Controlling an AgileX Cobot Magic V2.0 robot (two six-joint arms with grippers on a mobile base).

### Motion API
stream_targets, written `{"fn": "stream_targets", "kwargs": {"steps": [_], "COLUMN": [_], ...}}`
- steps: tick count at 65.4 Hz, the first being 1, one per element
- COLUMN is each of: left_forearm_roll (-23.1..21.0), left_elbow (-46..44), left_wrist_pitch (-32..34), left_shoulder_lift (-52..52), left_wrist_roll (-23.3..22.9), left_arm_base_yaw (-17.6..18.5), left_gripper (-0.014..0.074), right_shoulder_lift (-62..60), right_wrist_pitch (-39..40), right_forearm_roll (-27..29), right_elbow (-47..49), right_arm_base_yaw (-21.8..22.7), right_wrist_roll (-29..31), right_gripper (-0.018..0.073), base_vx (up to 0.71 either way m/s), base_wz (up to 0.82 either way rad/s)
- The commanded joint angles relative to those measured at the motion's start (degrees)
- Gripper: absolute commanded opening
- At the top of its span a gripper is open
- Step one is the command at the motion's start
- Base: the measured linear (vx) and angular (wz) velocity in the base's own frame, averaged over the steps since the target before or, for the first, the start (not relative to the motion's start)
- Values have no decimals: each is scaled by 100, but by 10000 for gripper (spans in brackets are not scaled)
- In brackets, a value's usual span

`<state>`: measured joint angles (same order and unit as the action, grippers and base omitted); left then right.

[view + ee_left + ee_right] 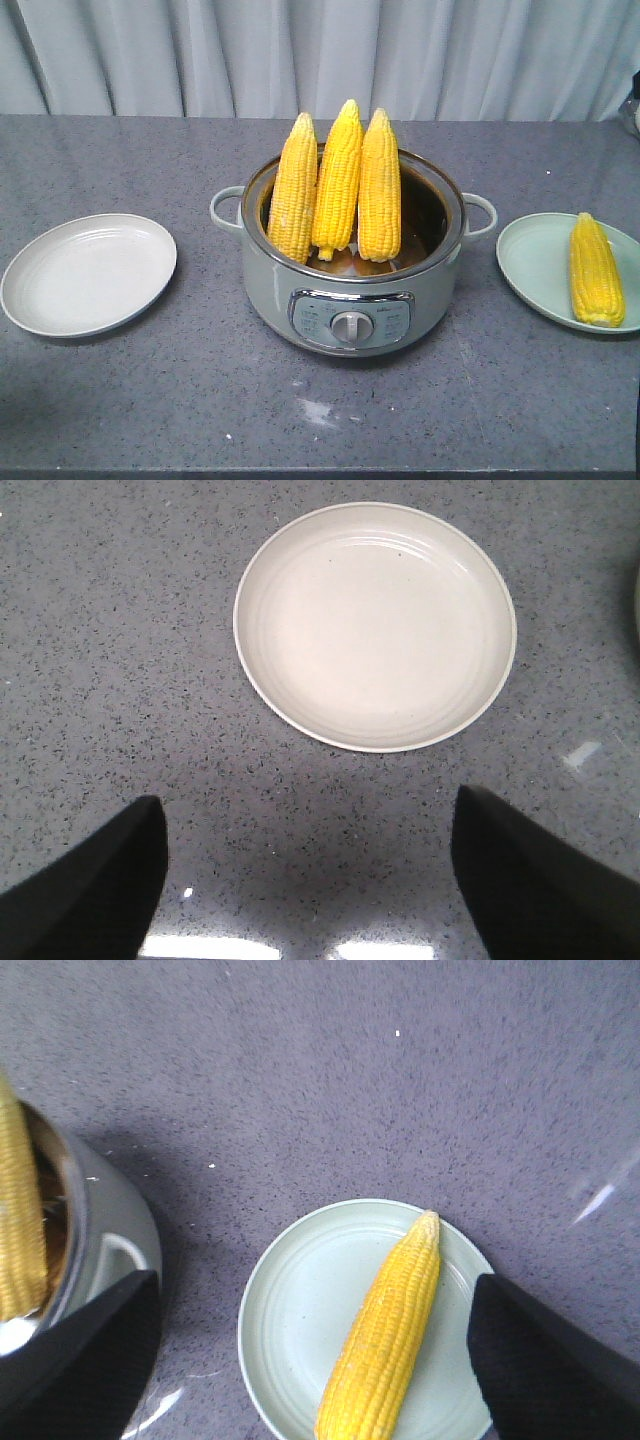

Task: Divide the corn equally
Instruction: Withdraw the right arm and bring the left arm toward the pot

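Three corn cobs [338, 185] lean in the cooker [350, 300]; right of it, another cob [596, 270] lies on a green plate [535, 265]. Jaws stand apart on the left gripper [310, 880] and the right gripper [315, 1360].

Grey speckled stone countertop [150, 400], pale pleated curtain [320, 50] behind, soft glare patches on surface

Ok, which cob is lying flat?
The cob on the pale green plate; the other three cobs stand on end in the cooker.
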<state>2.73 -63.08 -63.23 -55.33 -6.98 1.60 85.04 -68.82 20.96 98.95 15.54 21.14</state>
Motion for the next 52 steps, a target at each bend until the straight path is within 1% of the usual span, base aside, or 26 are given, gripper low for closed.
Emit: {"fn": "stream_targets", "kwargs": {"steps": [1, 13, 16, 20, 32, 37, 45, 52], "left_forearm_roll": [-3, -8, -8, -14, -44, -44, -44, -51], "left_elbow": [-184, -184, -184, -184, -184, -184, -184, -184], "left_wrist_pitch": [344, 343, 343, 343, 338, 337, 370, 395], "left_shoulder_lift": [38, 38, 38, 38, 38, 38, 38, 38], "left_wrist_roll": [-4, -4, -4, -4, -4, -4, -4, 1], "left_arm_base_yaw": [-2, -2, -2, -2, -2, -2, -2, -2], "left_gripper": [551, 551, 551, 551, 551, 551, 551, 551], "right_shoulder_lift": [-511, -930, -1031, -1225, -2036, -2391, -2864, -3151], "right_wrist_pitch": [137, 72, 161, 443, 1374, 1669, 1976, 2293], "right_forearm_roll": [131, 131, 138, 145, 132, 132, 132, 132], "right_elbow": [153, 138, 26, -365, -2175, -2748, -3400, -3650], "right_arm_base_yaw": [6, 6, 6, 6, 13, 13, 13, 13], "right_wrist_roll": [106, 146, 162, 243, 320, 376, 402, 402], "right_gripper": [594, 594, 594, 594, 594, 594, 594, 594], "base_vx": [0, 0, 0, 0, 0, 0, 0, 0], "base_wz": [0, 0, 0, 0, 0, 0, 0, 0]}}
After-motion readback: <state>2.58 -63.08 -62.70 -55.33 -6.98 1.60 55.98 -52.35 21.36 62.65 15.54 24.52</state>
